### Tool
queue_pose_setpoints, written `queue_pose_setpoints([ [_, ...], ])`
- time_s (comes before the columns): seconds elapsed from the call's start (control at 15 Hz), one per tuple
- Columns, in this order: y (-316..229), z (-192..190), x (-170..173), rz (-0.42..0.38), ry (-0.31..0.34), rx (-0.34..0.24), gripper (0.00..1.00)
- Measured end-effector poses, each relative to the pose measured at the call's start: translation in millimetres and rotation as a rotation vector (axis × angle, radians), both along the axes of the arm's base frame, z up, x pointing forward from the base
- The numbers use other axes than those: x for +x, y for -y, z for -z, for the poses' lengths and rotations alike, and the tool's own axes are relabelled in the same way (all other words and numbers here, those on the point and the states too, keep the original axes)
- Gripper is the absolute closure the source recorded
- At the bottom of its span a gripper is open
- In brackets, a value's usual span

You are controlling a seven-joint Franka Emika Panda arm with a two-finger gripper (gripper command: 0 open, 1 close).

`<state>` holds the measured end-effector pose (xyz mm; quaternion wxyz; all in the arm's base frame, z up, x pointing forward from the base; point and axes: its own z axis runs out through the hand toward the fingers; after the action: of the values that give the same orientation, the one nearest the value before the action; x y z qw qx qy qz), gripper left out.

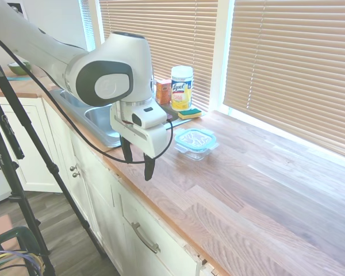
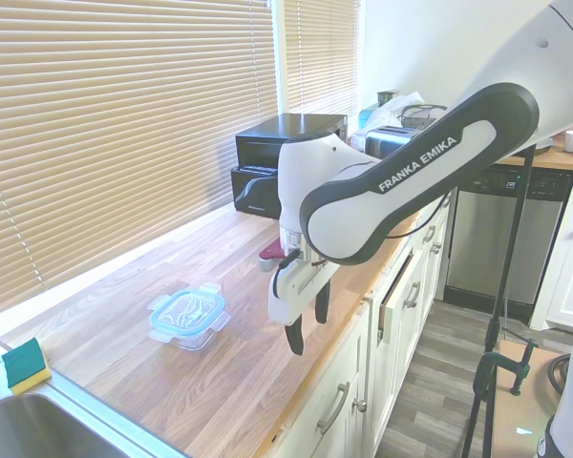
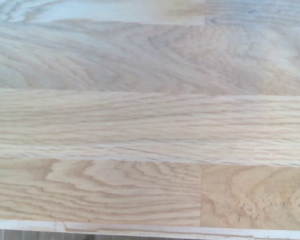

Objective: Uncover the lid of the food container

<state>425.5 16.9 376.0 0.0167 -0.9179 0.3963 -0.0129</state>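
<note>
A long butcher-block wooden countertop [image 1: 264, 190] runs under windows covered by tan slatted blinds [image 1: 293, 63], above white cabinet doors with metal handles [image 1: 145, 237]. In the first exterior view, from the left: a stainless steel sink [image 1: 100, 123] set into the counter, then a small orange box [image 1: 163, 91], a tall yellow-labelled Lysol canister with a white cap [image 1: 181, 87] and a yellow-green sponge [image 1: 189, 113] grouped by the window, then bare wood stretching away to the right.

The white arm's two-finger gripper [image 1: 137, 161] hangs above the front edge of the counter, its dark fingers [image 1: 149, 167] spread apart and holding nothing. Just beyond it sits the small clear rectangular food container [image 1: 194, 150], resting on the wood, well apart from the fingers. The flat lid with its teal-blue rim and translucent whitish centre [image 1: 194, 138] lies closed on top of it.

The wrist view shows only wood grain and the counter's front edge.

In the second exterior view a black appliance [image 2: 285, 157] stands at the counter's far end.
</note>
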Motion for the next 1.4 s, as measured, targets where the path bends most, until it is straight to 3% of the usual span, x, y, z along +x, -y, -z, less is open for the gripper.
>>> queue_pose_setpoints([
  [0.27,0.1,-3.3,3.1,0.0,0.008,-0.018,0.0],
  [0.47,8.6,-18.6,24.8,0.006,0.039,-0.006,0.0],
  [0.67,32.9,-27.0,66.5,0.024,0.063,0.072,0.0],
  [1.13,93.4,-41.2,150.1,-0.053,0.06,0.323,0.0],
  [1.4,109.5,-26.6,188.6,-0.112,0.041,0.393,0.0],
])
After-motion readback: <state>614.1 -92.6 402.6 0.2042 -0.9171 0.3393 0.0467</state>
